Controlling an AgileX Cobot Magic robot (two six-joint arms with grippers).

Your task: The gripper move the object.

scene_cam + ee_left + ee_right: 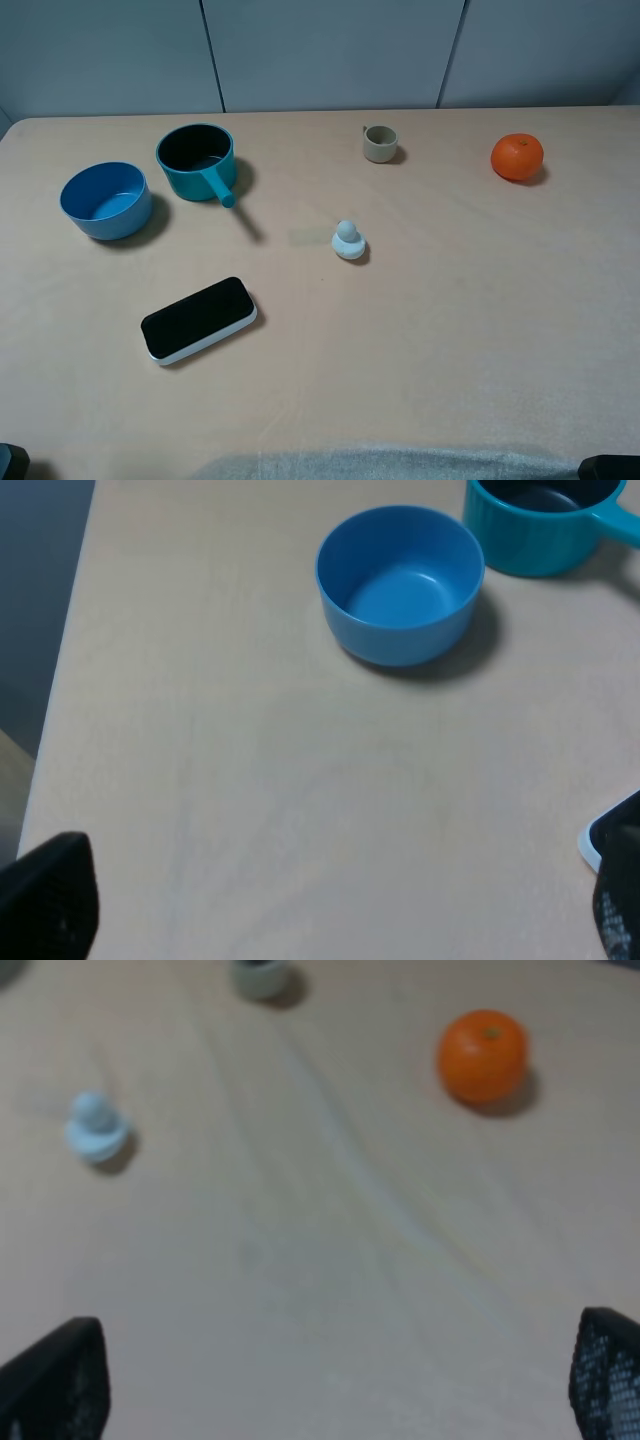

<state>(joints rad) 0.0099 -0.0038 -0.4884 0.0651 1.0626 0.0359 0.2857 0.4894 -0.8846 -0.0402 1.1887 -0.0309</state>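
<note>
The teal saucepan stands upright at the back left of the table, dark inside, with its stick handle pointing toward the front. It also shows at the edge of the left wrist view. My left gripper is open and empty, high over bare table, well short of the pan, with the blue bowl between them. My right gripper is open and empty over bare table on the right. In the exterior high view only dark bits of the arms show at the bottom corners.
A lighter-blue handleless bowl sits just left of the pan. A black phone lies front left. A small pale duck figure is at centre, a beige cup at the back, an orange back right.
</note>
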